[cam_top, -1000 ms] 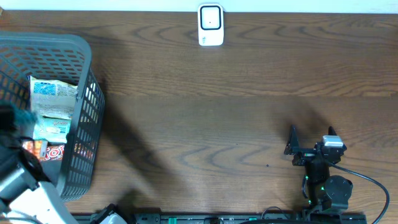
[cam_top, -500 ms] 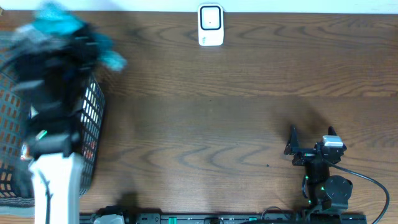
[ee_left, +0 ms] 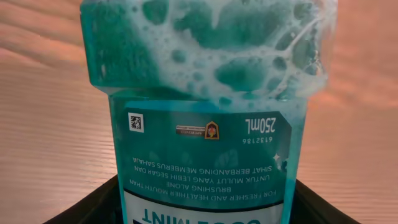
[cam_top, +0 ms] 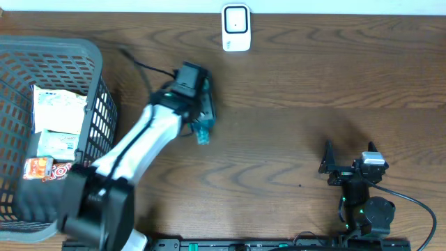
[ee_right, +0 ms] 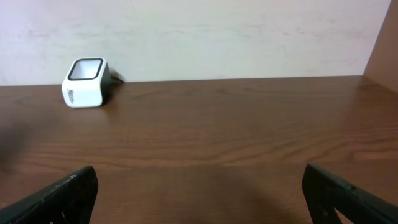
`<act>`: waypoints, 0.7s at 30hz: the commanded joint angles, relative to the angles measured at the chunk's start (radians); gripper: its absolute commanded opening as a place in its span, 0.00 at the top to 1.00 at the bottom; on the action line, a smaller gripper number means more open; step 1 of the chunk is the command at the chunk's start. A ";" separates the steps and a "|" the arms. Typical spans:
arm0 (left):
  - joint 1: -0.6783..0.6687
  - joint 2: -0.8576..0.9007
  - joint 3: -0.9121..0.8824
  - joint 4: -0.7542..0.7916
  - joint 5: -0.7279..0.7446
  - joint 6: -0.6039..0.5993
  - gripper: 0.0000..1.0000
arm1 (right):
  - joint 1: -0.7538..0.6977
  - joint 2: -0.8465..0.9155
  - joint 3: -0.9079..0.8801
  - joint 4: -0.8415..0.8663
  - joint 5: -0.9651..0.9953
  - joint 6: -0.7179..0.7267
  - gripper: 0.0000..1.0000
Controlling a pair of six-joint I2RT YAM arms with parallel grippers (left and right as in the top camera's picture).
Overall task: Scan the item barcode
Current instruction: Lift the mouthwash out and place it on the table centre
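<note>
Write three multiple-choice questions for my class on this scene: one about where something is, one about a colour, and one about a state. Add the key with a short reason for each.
1. Where is the bottle?
A. Over the table, between the basket and the scanner
B. Inside the basket
C. On top of the scanner

2. What colour is the liquid in the bottle?
A. Red
B. Yellow
C. Teal

3. What state is the right tool in?
A. Shut on the bottle
B. Open and empty
C. Shut on the scanner

Key:
1 A, the overhead view shows it clear of both the basket and the scanner.
2 C, the left wrist view shows foamy teal liquid.
3 B, its fingers stand wide apart with nothing between them.
</note>
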 commanded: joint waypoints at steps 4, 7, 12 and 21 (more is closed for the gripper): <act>-0.079 0.119 0.019 0.059 -0.037 0.036 0.70 | 0.004 -0.004 -0.002 -0.003 0.001 0.010 0.01; -0.088 0.167 0.019 0.068 -0.037 0.036 0.70 | 0.004 -0.004 -0.002 -0.003 0.001 0.010 0.01; -0.088 0.241 0.019 0.069 -0.037 0.035 0.70 | 0.004 -0.004 -0.002 -0.003 0.001 0.010 0.01; -0.099 0.232 0.027 0.046 -0.037 0.036 0.16 | 0.004 -0.004 -0.002 -0.003 0.001 0.010 0.01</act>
